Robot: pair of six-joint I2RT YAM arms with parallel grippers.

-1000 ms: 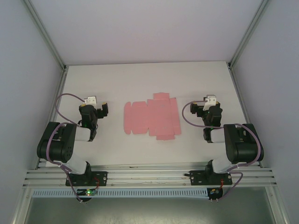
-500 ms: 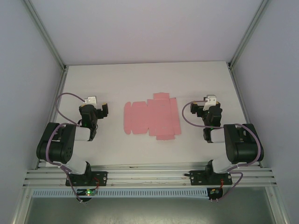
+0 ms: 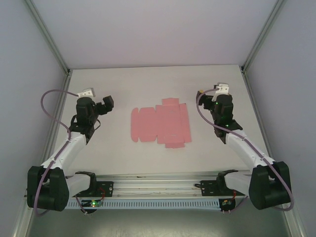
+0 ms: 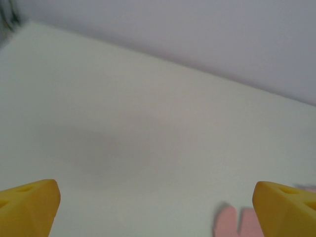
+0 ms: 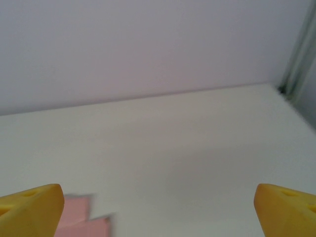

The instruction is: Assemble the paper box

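The paper box [image 3: 160, 124] is a flat pink die-cut sheet with flaps, lying unfolded in the middle of the white table [image 3: 148, 84]. My left gripper [image 3: 97, 105] hovers to the left of the sheet, open and holding nothing. In the left wrist view its yellow fingertips [image 4: 28, 204] stand wide apart, and a corner of the paper box [image 4: 242, 222] shows at the lower right. My right gripper [image 3: 212, 98] hovers to the right of the sheet, open with nothing in it. The right wrist view has the paper box [image 5: 79, 221] at the lower left beside one of the yellow fingertips [image 5: 288, 210].
Pale walls with metal corner posts [image 3: 47, 42] close in the table on the left, far and right sides. An aluminium rail [image 3: 158, 185] with both arm bases runs along the near edge. Bare table surface lies around the sheet.
Both arms have unfolded from their tucked pose and stretched out, carrying the grippers up and toward the far side of the table. The pink sheet has not moved.
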